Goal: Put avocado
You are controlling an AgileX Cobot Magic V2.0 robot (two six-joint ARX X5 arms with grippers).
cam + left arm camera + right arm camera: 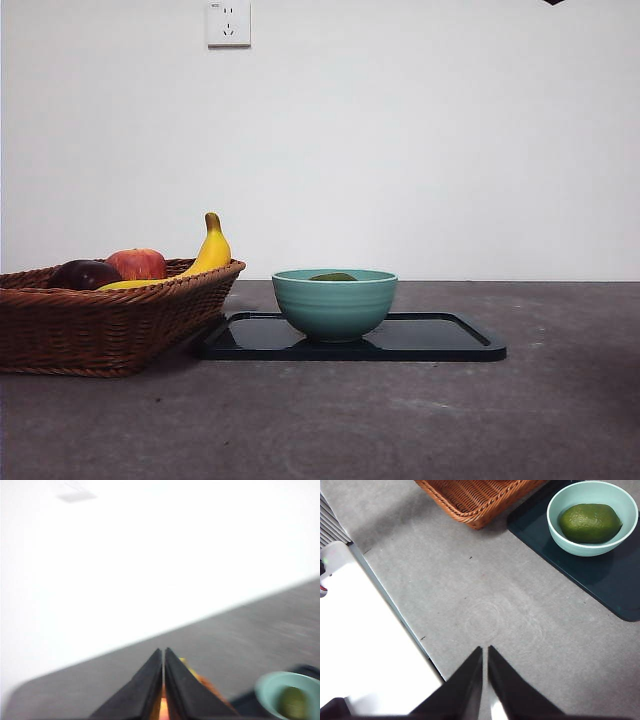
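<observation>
Right wrist view puts the avocado inside the teal bowl at upper right, well apart from the clenched, empty right claw; the left claw is clenched too.

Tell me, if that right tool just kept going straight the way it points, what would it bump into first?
Probably the bare grey table. The right tool, jaws shut, aims down at open tabletop. The wicker basket and the bowl holding the avocado lie farther on, off to the sides. Depth is uncertain.
</observation>
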